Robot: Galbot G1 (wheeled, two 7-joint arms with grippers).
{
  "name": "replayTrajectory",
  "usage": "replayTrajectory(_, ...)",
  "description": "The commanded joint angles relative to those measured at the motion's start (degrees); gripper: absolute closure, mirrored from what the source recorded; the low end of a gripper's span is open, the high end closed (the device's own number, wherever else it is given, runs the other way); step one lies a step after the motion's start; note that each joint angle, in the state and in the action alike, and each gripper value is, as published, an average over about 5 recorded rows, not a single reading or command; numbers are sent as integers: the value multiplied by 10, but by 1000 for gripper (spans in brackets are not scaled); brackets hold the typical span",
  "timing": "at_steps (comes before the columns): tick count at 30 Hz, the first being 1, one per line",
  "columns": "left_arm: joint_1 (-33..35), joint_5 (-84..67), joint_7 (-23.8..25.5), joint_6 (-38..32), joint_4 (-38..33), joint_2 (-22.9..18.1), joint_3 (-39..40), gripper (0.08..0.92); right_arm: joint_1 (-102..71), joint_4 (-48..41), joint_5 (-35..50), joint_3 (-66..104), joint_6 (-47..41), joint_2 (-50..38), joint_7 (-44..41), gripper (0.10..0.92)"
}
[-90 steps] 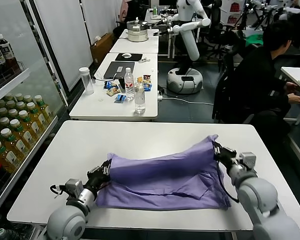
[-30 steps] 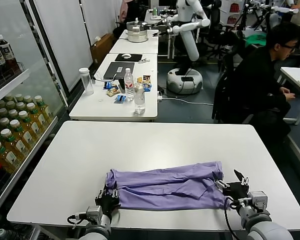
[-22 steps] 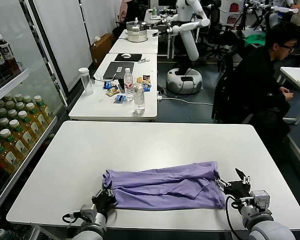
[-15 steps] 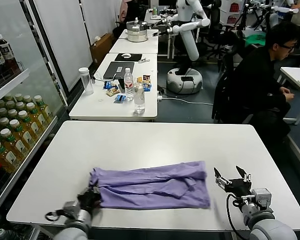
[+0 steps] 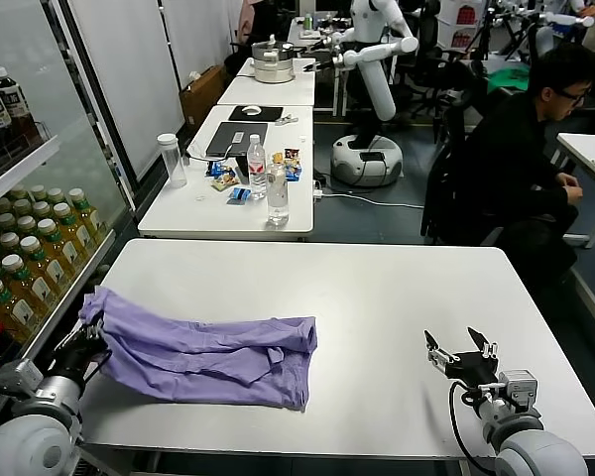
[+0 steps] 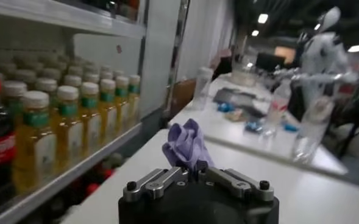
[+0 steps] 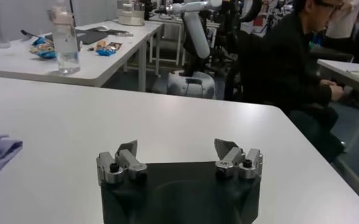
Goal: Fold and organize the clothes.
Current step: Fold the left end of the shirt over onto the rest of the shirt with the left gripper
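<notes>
T-shirt [image 5: 203,349] now further left, left end effector [image 5: 82,342] gripping.

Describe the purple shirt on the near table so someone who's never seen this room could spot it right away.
Start at the big white table nearest the robot and look to its left end, beside the shelves of bottled drinks. There lies a folded lavender T-shirt of thin soft fabric, one corner pinched in the left gripper. It is the only cloth and only purple thing on that table.

Left claw [image 5: 79,347] clamped, right claw [image 5: 462,354] spread
</notes>
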Motion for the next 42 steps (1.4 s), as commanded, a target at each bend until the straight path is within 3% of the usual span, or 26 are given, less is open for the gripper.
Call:
replayTrajectory(1,-25,-186,-7,15,-168,-75,132,878,1,-3,1,0,0,-8,0,203)
replayTrajectory(7,-85,-145,-14,15,-109,-119,271,878,4,-6,1,3,0,-16,0,203)
replayTrajectory(13,-145,-110,-18,19,-35,-159,343,878,8,-17,2,3,0,-19,-1,203)
replayTrajectory(25,-178,67,32,24,49,-158,403,866,23,-31,6,1,0,-22,-1,203)
replayTrajectory(33,-133,78,80,36,4,-130,382,658,27,-36,6,-1,0,-18,-1,203)
replayTrajectory(38,-97,86,73,26,-7,-117,329,520,28,-36,6,-2,1,-16,-1,203)
replayTrajectory(42,-69,174,52,-14,28,-97,282,399,27,-35,6,-2,2,-15,-2,203)
